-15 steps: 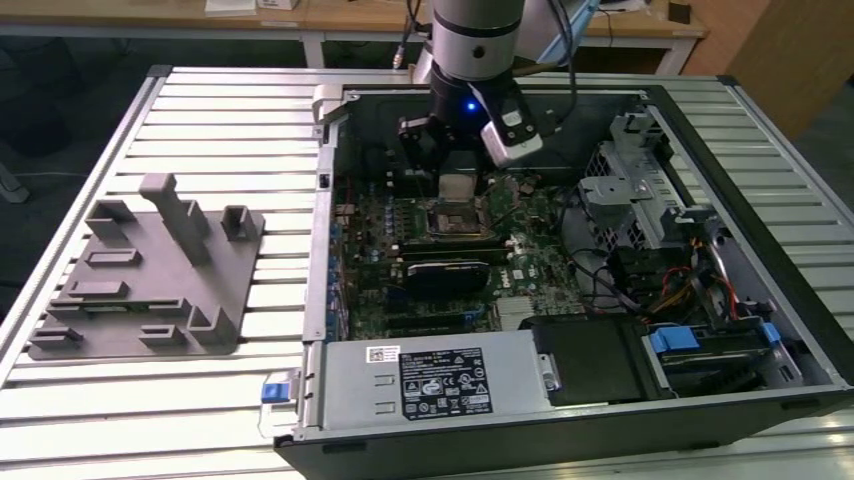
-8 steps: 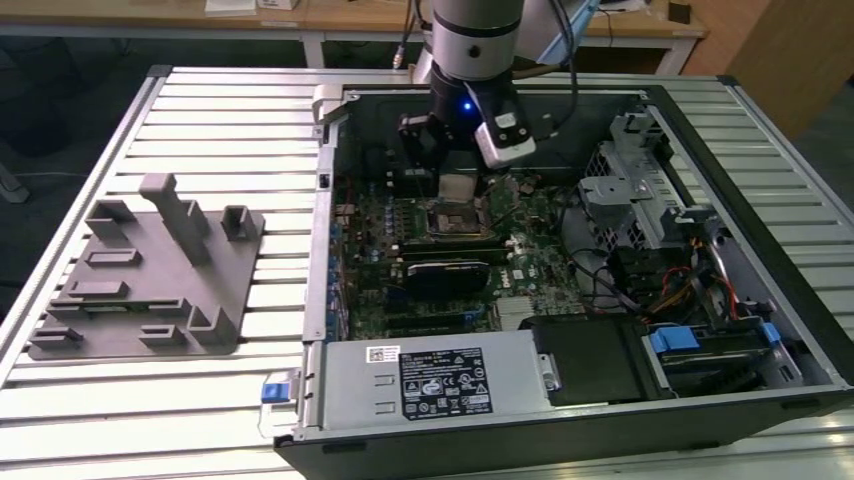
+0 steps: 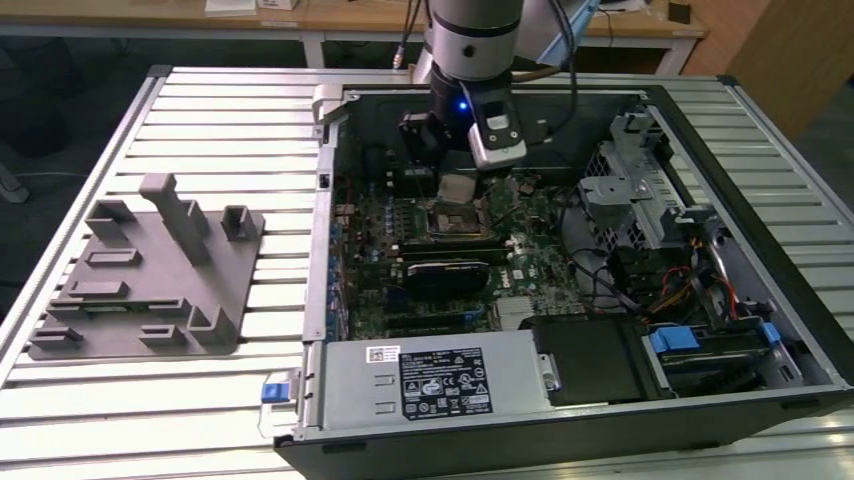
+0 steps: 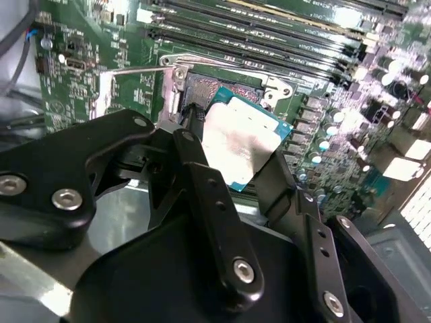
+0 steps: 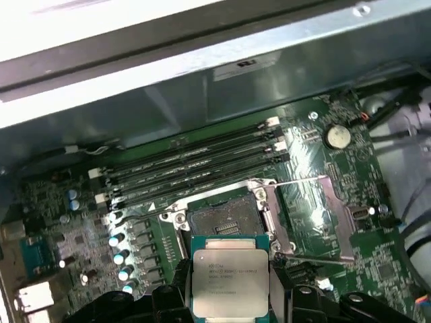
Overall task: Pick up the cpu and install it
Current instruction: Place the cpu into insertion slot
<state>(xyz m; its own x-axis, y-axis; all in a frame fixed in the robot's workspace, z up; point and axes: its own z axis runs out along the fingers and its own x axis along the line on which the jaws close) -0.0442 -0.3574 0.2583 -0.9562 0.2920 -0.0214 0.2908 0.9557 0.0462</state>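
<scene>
Small flat square cpu (image 5: 229, 282), silvery-grey metal lid with the printed face up, thin teal-green rim. Pinched by two opposite edges between the black fingers (image 5: 176, 296) of the gripper (image 5: 230, 293), roughly level. Held off the board, just short of the open socket (image 5: 222, 221) beyond the fingertips.

The arm (image 3: 470, 40) stands upright above the computer case (image 3: 534, 445), wrist pointing down into it; the gripper (image 4: 239, 151) hangs inside the case, black fingers (image 4: 202, 182) clamped on the cpu (image 5: 229, 282).

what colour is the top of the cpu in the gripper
Silvery grey on the cpu, with a teal-green rim; clearest in the first wrist view.
</scene>
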